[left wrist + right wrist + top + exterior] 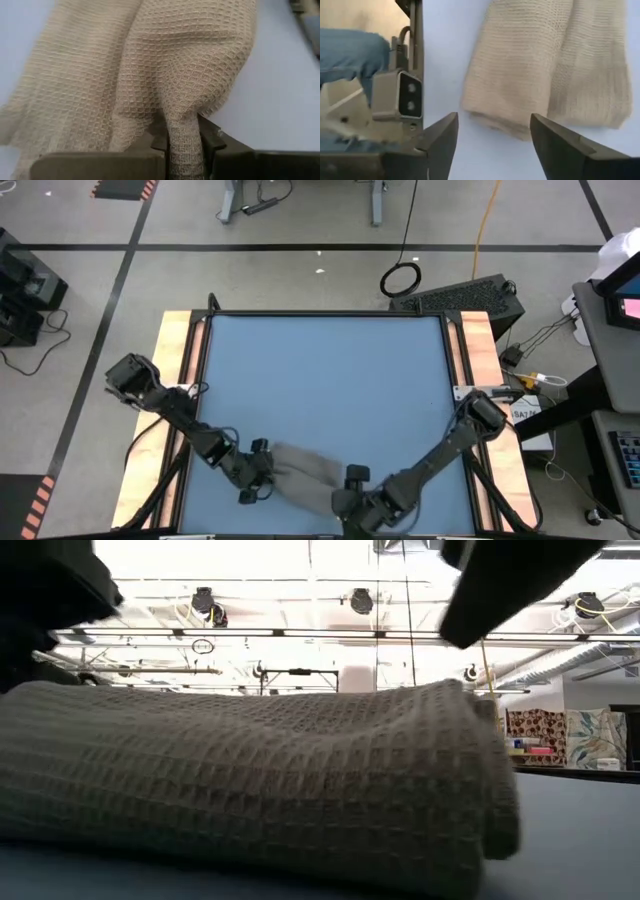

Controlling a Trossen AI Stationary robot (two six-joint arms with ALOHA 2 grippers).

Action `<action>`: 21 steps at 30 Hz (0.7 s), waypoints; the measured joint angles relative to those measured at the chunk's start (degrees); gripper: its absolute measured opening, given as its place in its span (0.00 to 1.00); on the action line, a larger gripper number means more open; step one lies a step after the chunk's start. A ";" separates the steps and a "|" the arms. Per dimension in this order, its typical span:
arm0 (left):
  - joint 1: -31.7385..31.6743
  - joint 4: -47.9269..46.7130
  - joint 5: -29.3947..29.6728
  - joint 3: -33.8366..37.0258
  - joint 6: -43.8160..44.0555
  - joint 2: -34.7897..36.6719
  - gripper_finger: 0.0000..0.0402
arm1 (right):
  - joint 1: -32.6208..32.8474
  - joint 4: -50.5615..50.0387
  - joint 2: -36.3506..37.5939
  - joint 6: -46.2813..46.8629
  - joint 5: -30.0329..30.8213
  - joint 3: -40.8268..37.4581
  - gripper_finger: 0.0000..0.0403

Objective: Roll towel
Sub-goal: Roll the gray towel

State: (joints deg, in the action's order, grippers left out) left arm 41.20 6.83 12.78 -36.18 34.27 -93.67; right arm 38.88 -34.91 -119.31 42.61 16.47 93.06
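The towel (306, 474), a grey-beige waffle-weave cloth, lies bunched in folds on the blue tabletop (330, 380) near its near edge. It fills much of the low view's lower half. My left gripper (262, 472) is at the towel's left end and is shut on it. My right gripper (492, 131) is open just off the towel's right end (520, 110). Its fingers stand apart in front of the cloth and touch nothing. No tag shows. My left gripper pinches a raised fold of the towel (184, 142) between its two fingers at the towel's left end. The fingers come down at a slant from the table's left side. The rest of the towel (150, 65) spreads away from the fingers and lies on the table.
The low camera's housing (402, 102) stands at the table's near edge, close beside my right gripper. Wooden rails (178, 370) run along the table's left and right sides. The blue top stretches bare toward the far edge.
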 joint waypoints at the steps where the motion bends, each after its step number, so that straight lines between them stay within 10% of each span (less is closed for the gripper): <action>1: -1.09 0.11 -2.79 0.00 0.32 0.29 0.11 | 0.93 0.13 -0.01 0.59 1.94 0.01 0.59; 8: -9.11 0.73 -14.30 0.00 3.57 0.42 0.12 | 4.44 3.84 -2.55 6.17 17.51 0.02 0.62; 21: -16.69 0.08 -24.06 -0.01 5.90 0.42 0.13 | 1.87 -0.07 -5.86 4.32 17.89 0.02 0.63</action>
State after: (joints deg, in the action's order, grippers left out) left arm 24.51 6.91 -11.27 -36.20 40.16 -93.25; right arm 40.74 -34.97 -125.16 46.93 34.36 93.08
